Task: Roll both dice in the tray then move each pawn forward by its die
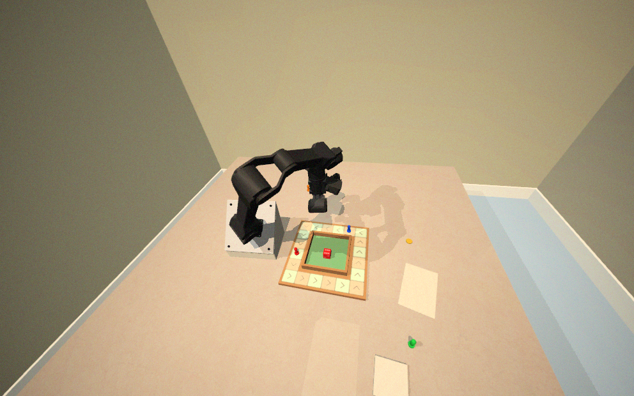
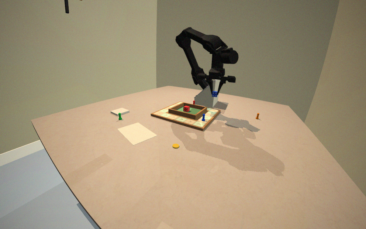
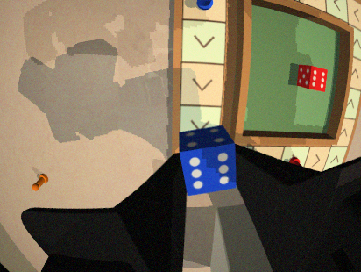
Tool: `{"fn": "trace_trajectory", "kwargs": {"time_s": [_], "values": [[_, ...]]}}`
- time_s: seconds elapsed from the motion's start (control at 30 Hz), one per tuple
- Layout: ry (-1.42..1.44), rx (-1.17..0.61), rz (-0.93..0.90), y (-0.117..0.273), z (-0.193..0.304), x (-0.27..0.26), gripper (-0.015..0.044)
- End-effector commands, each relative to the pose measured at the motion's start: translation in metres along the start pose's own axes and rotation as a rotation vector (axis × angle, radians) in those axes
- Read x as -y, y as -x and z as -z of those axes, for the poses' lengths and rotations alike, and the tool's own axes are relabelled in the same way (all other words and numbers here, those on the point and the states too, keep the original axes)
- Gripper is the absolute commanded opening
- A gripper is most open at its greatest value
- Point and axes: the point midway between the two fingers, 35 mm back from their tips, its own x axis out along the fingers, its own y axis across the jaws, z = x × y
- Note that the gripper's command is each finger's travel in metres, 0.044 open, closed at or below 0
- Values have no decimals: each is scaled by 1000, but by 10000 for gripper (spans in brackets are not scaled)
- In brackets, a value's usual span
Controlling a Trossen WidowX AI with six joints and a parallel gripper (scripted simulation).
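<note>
Pinching the blue die [image 3: 208,161] between its fingers, the gripper [image 2: 215,93] hangs raised just outside the board's edge; the green tray [image 3: 251,66] lies ahead past the arrow squares, with the red die [image 3: 312,78] resting inside it.

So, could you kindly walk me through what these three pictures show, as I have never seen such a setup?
The black machine is a jointed robot arm bolted to a table. One picture looks down from high up, one looks across the table from the side, and one is taken from the arm's wrist, looking past its tool. The tool is shut on a blue die, raised above the table just outside the game board. The board has a ring of arrow squares around a green tray, where a red die lies. A red pawn and a blue pawn stand on the squares. Off the board are green and orange pawns, a yellow disc and pale cards.
</note>
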Motion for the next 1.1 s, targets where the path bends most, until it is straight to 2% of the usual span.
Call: {"fn": "trace_trajectory", "kwargs": {"time_s": [0.0, 1.07], "values": [[103, 6, 0, -1, -1, 8, 0], [1049, -2, 13, -19, -2, 68, 0]]}}
